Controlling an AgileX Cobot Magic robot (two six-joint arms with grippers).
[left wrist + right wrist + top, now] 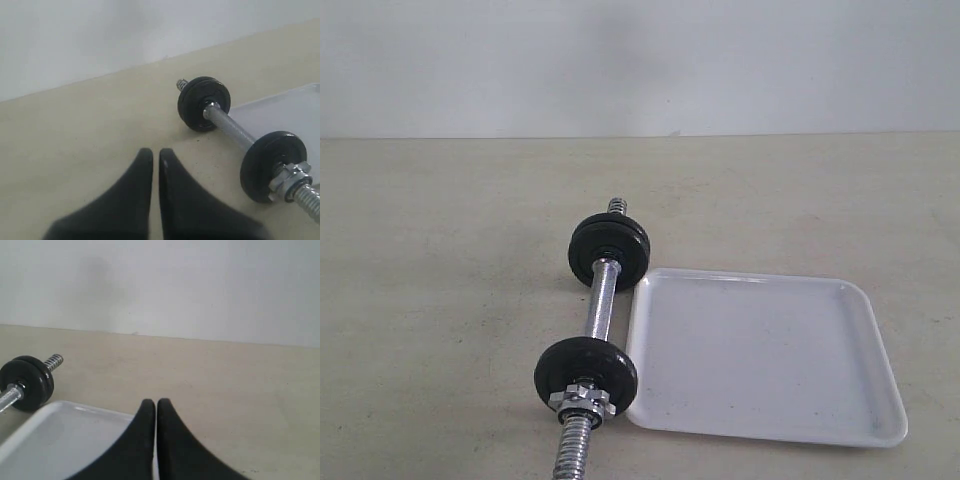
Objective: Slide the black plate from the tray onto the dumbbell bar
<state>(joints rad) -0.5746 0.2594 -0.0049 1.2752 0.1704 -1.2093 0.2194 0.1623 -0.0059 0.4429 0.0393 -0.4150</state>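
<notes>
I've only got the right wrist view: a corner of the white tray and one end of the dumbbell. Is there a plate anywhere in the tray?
Observer: No. The exterior view shows the whole tray, and nothing lies in it.
Operator: What's on the bar's other end?
Observer: A black plate sits on the dumbbell bar there, with a silver nut just outside it.
Operator: Is the left arm holding anything?
Observer: No. The left gripper is shut on nothing.
</notes>
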